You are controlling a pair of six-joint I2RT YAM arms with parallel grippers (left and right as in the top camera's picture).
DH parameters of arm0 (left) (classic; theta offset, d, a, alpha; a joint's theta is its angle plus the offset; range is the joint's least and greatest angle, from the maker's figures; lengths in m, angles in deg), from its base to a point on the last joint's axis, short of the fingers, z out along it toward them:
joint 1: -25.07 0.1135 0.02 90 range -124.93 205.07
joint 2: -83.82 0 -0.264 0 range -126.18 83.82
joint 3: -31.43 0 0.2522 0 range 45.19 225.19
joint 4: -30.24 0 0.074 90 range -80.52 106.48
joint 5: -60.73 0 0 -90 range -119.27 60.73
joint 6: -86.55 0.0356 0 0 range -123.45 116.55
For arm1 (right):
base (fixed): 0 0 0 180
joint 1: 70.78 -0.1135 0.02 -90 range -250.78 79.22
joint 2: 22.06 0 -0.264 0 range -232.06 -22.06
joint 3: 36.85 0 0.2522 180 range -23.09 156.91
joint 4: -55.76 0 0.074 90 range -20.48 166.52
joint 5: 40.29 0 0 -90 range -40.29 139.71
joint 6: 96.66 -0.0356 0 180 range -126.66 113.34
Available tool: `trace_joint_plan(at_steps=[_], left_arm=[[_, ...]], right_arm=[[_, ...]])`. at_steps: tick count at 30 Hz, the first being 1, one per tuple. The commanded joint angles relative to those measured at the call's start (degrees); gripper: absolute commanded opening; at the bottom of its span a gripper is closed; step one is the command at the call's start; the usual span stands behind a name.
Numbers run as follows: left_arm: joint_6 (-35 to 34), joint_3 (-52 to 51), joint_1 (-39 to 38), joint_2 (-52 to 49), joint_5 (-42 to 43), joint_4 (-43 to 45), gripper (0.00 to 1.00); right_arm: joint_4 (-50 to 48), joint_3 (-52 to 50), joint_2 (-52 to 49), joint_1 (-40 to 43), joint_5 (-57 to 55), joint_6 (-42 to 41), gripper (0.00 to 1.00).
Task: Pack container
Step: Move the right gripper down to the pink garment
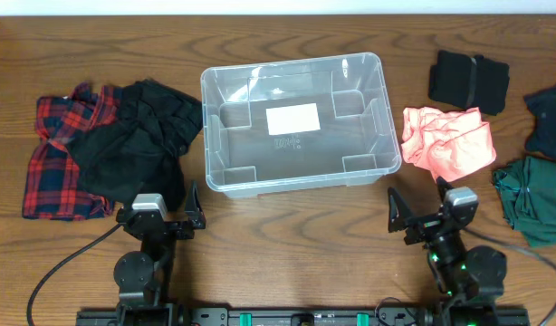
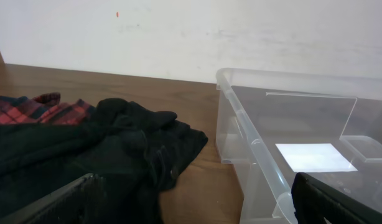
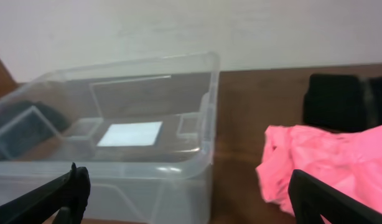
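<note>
Down along the bottom edge of the overhead view, both arms sit folded back over their bases, wrists level and pointing up-frame. The container (image 1: pixel 206 127) stands at centre frame on the wooden table (image 1: pixel 296 244), between the two piles of clothes. A white label (image 1: pixel 292 119) on its floor looks blank, and the small moulded marking just below it is too small to read. The left gripper (image 1: pixel 160 215), at lower left, has its jaws spread wide and holds nothing; it sits just below a black garment (image 1: pixel 138 145) heaped on red plaid cloth (image 1: pixel 56 158). The right gripper (image 1: pixel 421 214), at lower right, is equally wide and touches nothing, just below a pink cloth (image 1: pixel 445 140).
</note>
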Motion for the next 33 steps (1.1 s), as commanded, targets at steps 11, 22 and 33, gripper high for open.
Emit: trace_joint_plan(at_steps=[11,22,33], left_arm=[[0.96,-0.94,0.31,0.04,0.66,-1.99,0.98],[0.96,-0.94,0.31,0.04,0.66,-1.99,0.98],[0.96,-0.94,0.28,0.04,0.66,-1.99,0.98]], right_arm=[[28.13,52.43,-42.18,8.39,2.69,-1.88,0.99],[43.41,64.35,-55.63,15.17,3.17,-5.55,0.97],[36.87,43.80,-56.81,32.81,4.90,-15.91,0.98]])
